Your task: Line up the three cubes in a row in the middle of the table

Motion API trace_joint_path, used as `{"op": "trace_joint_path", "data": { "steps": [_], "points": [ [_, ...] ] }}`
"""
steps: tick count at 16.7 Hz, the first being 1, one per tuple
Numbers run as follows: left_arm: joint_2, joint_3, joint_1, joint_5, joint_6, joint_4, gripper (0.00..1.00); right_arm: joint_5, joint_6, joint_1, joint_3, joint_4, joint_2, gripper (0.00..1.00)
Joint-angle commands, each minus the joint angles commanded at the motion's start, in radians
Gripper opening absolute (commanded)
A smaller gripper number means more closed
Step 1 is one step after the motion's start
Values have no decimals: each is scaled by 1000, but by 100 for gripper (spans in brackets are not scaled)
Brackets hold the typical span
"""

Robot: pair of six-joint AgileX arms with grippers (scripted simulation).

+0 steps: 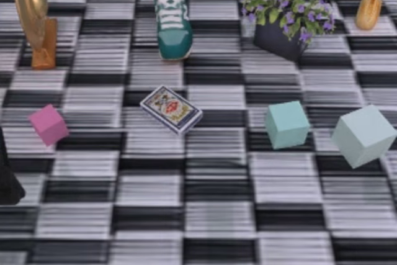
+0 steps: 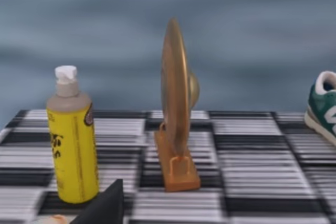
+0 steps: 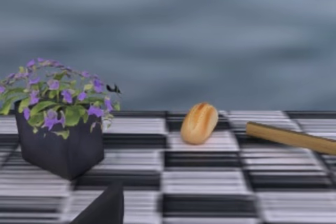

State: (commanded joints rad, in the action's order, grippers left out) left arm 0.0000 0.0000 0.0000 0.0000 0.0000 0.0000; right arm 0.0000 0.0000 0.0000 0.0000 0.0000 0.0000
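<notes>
Pink cube [image 1: 48, 125] far left; teal cube [image 1: 287, 125], mint cube [image 1: 364, 135] right.

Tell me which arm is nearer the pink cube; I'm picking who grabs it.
Left. The left arm sits at the table's left edge, close to the pink cube. The right arm is outside the top view; its wrist camera faces the potted plant.

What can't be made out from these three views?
- Left gripper: only a dark tip at the left wrist view's edge; fingers unreadable.
- Right gripper: same in the right wrist view; absent from the top view.
- Wooden stick: cut off by the frame edge.
- Yellow bottle: outside the top view.
</notes>
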Motion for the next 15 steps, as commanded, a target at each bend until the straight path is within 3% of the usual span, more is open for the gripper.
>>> {"op": "trace_joint_path", "data": {
  "steps": [7,15],
  "points": [
    [157,152,-8,3,78,-105,100,0,0,0,0,0,0,100],
    [909,728,-25,-1,370,-507,100,0,0,0,0,0,0,100]
  ]
}}
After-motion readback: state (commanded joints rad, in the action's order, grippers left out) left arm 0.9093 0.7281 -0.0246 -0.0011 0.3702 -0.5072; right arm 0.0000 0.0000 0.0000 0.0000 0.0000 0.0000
